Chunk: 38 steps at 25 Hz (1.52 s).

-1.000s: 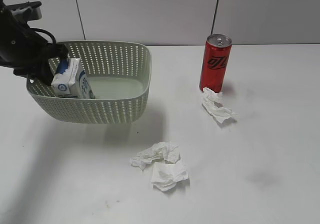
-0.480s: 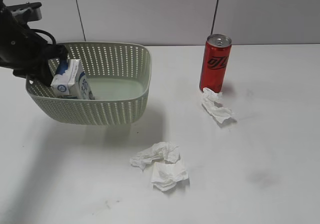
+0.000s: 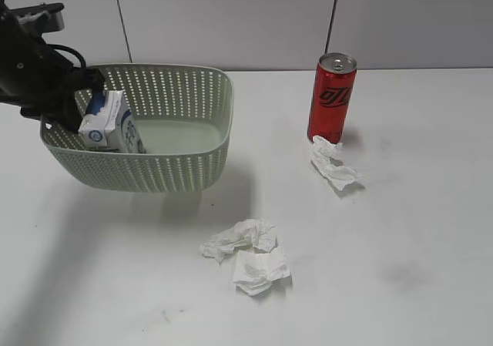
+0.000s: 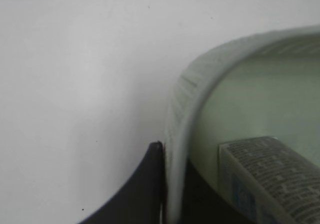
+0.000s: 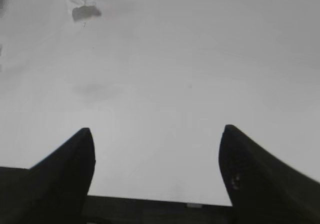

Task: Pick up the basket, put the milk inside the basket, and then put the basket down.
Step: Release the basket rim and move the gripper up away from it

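The sage-green basket (image 3: 166, 157) is at the left of the table, its left end tilted up. The milk (image 3: 109, 122), a white carton with blue print, leans inside its left end. My left gripper (image 3: 68, 107) is shut on the basket's left rim (image 4: 182, 134), with one black finger (image 4: 145, 184) outside the wall; the milk (image 4: 272, 179) shows just inside. My right gripper (image 5: 156, 136) is open and empty over bare table, out of the exterior view.
A tall red soda can (image 3: 331, 97) stands at the back right of the basket. A crumpled tissue (image 3: 333, 163) lies in front of the can, and two more (image 3: 248, 255) lie in front of the basket. A grey wall runs behind the table.
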Motion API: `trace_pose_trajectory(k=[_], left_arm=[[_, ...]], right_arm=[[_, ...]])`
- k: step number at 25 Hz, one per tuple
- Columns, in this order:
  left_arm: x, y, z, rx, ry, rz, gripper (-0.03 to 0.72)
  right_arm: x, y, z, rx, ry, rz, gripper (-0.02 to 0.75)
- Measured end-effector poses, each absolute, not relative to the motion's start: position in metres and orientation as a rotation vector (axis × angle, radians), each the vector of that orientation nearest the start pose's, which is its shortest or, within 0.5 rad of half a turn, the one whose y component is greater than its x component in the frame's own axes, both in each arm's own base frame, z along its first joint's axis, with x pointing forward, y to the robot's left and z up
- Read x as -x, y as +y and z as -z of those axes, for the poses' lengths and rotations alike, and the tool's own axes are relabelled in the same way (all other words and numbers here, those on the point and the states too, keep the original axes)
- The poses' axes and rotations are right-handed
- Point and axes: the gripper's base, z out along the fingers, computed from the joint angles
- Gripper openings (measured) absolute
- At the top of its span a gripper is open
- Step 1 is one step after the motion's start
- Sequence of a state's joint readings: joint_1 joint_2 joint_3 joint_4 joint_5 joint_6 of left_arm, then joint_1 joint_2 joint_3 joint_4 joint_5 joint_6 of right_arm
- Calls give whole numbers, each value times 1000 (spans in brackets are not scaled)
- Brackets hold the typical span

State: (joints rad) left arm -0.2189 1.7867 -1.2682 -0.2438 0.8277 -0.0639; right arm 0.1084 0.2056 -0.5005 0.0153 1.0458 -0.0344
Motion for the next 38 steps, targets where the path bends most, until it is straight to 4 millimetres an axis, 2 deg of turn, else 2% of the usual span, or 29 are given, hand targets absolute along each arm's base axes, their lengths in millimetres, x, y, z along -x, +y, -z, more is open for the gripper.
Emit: trace_pose_trajectory(k=[4, 7, 11, 16, 21, 24, 27, 29, 30, 33, 38], left_arm=[[-354, -95, -219, -9, 2830, 353, 0], [-359, -96, -205, 11, 2850, 352, 0], [-367, -98, -184, 45, 2869, 361, 0], [-377, -100, -166, 115, 2836, 366, 0], [-381, -98, -162, 75, 2804, 328, 21], [-384, -99, -166, 86, 2771, 338, 169], [-383, -99, -165, 91, 2783, 346, 431], [-380, -99, -168, 87, 2797, 349, 571], [-379, -99, -170, 85, 2802, 351, 614], [-374, -98, -189, 82, 2782, 367, 645], [-361, -79, -243, 104, 2667, 377, 648]], right_arm=[[-8, 2, -278, 151, 2102, -62, 585], [4, 1, -278, 146, 2029, -64, 585], [5, 1, -278, 146, 2023, -64, 585], [5, 1, -278, 146, 2023, -64, 585], [5, 1, -278, 146, 2023, -64, 585], [5, 1, -278, 146, 2023, -64, 582], [5, 1, -278, 146, 2023, -64, 576], [5, 1, -278, 146, 2023, -64, 573], [5, 1, -278, 146, 2023, -64, 573], [5, 1, -278, 146, 2023, -64, 573], [5, 1, -278, 146, 2023, -64, 573]])
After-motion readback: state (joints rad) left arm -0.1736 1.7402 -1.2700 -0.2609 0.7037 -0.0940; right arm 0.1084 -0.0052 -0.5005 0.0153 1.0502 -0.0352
